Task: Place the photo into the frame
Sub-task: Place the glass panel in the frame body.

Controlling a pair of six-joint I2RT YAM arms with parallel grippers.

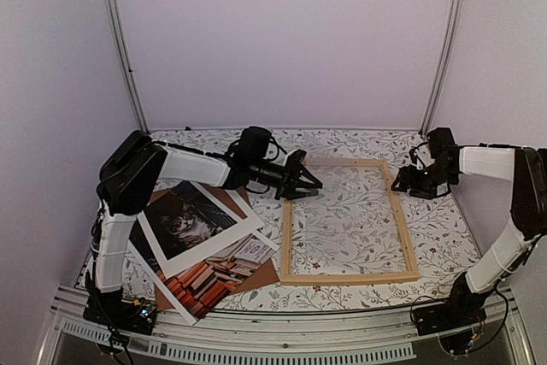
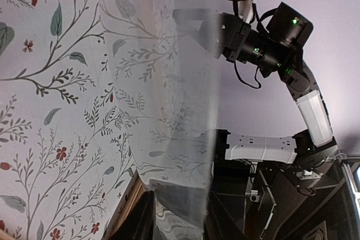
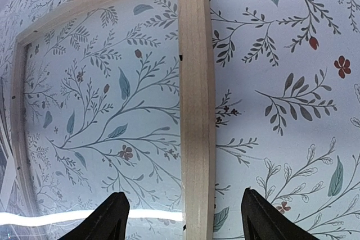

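**Ana:** Top camera first. The frame [image 1: 346, 278] lay flat on the floral table [image 1: 444, 237], right of centre, and the left gripper [image 1: 301, 181] was raised near its far left corner!

**Ben:** And the photo [image 1: 203, 284]?

**Ana:** It was outside the frame, off to the left by the front edge and face up, with the stacked books showing. The white mat [image 1: 235, 232] lay askew on top, so the cat looked out through its window. The brown backing board [image 1: 267, 273] was underneath, one corner near the frame's left bar.

**Ben:** Where was the right gripper [image 1: 400, 184]?

**Ana:** It hung at the frame's far right corner. A clear pane [image 1: 342, 220] hazed the cloth inside the frame.

**Ben:** On to the left wrist view. That pane ran up the middle of the shot, and its lower end sat between the dark fingers [image 2: 140, 223]. Pinched or let go? I could not tell. The right arm [image 2: 315, 116] showed beyond it.

**Ana:** Right wrist view. The fingers [image 3: 109, 220] were spread wide and gripped nothing. The frame's wooden bar ran up between them. Whether they touched it, I could not tell.
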